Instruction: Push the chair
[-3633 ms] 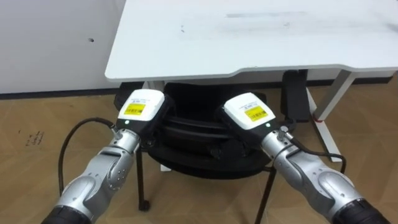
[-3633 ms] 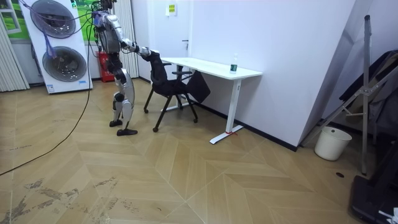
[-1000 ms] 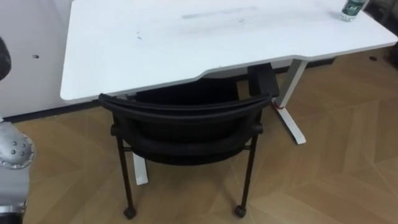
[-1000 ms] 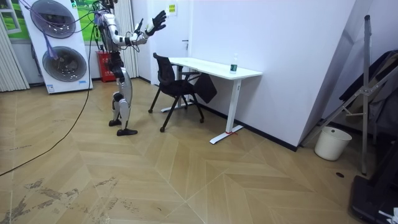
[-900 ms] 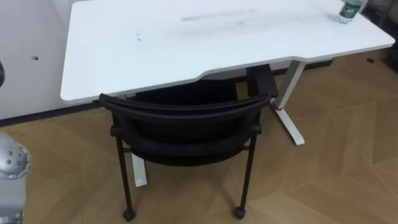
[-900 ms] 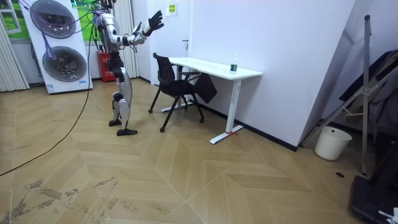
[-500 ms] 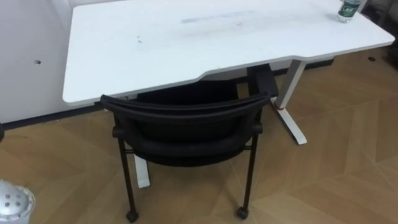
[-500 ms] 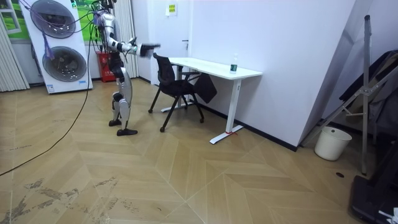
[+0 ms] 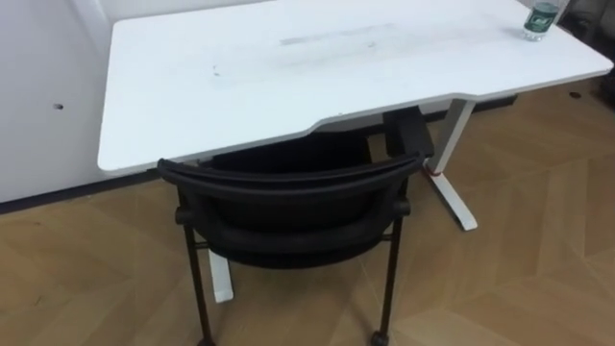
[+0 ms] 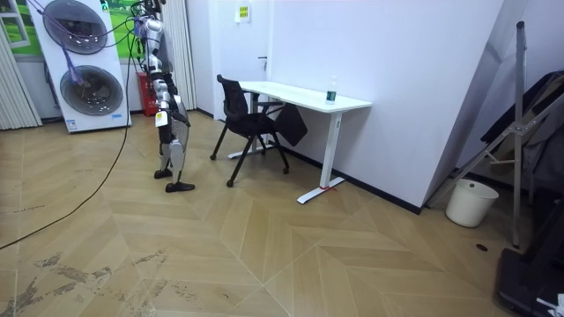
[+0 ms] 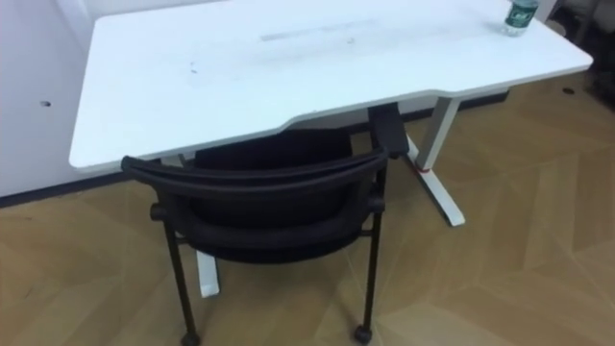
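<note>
A black chair (image 9: 288, 200) with a mesh back stands at the 6 o'clock edge of the head camera's view. Its back faces the robot and its seat is tucked partly under a white bench (image 9: 288, 67). The curved top rail of the chair back lies just below the bench's near edge. Its thin black legs run down to small casters (image 9: 380, 338) on the wooden floor (image 9: 538, 269).

The bench top takes up the upper half of the view, from 10 o'clock to 2 o'clock. A small green-tinted bottle (image 9: 541, 21) stands upright at its far corner, near 1 o'clock. A white bench leg (image 9: 452, 159) comes down at 3 o'clock and ends in a flat foot on the floor. A dark object (image 9: 408, 130) hangs under the bench just beside that leg. A white wall (image 9: 48, 96) shows at 9 o'clock.

In the room view the robot stands upright on the floor at 10 o'clock, a short way behind the chair and clear of it, with its arm hanging at its side. The right hand (image 10: 162, 117) sits low by the hip, touching nothing, and it is too small to tell whether it is spread or closed. The chair stands between the robot and the bench, pushed in at the bench's near end.

Behind the robot, at 10 to 11 o'clock, is a tall white appliance (image 10: 84, 62) with two round doors. A white bucket (image 10: 465, 202) sits on the floor at 4 o'clock, with a folded metal frame (image 10: 515, 132) leaning near it.
</note>
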